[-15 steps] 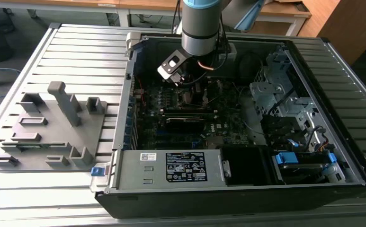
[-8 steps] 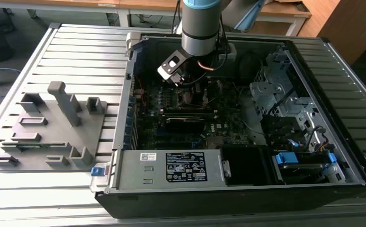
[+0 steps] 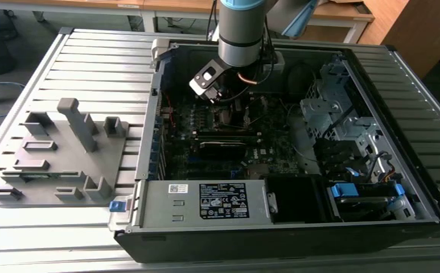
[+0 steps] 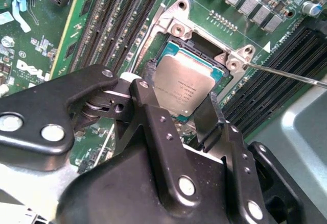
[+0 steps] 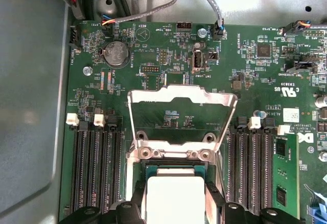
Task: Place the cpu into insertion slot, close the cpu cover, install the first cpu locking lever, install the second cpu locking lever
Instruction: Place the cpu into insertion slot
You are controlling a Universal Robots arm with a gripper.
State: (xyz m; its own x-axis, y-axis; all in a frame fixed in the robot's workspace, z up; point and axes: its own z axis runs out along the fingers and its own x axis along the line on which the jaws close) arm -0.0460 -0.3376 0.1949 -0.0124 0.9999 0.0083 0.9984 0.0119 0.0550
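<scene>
Green circuit board [image 5: 168, 60]; square matte-silver cpu [image 4: 183, 83]

Exterior view: high, angled down into the open computer case [image 3: 147, 136] on a slatted table [image 3: 90, 62], mid-range, whole case in shot. First wrist view: close, straight down on the motherboard [image 5: 245, 81], cpu cover [image 5: 153, 94] central. Second wrist view: closer, oblique, looking past the gripper [image 4: 174, 95] at the cpu [image 4: 186, 81]. Both wrist views share cpu, insertion slot [image 4: 196, 48], memory slots [image 4: 122, 25]. Exterior view has that patch beneath the arm [image 3: 240, 40].

Silver-grey arm [image 3: 239, 42] with blue joint band; black, screw-studded jaws.
</scene>
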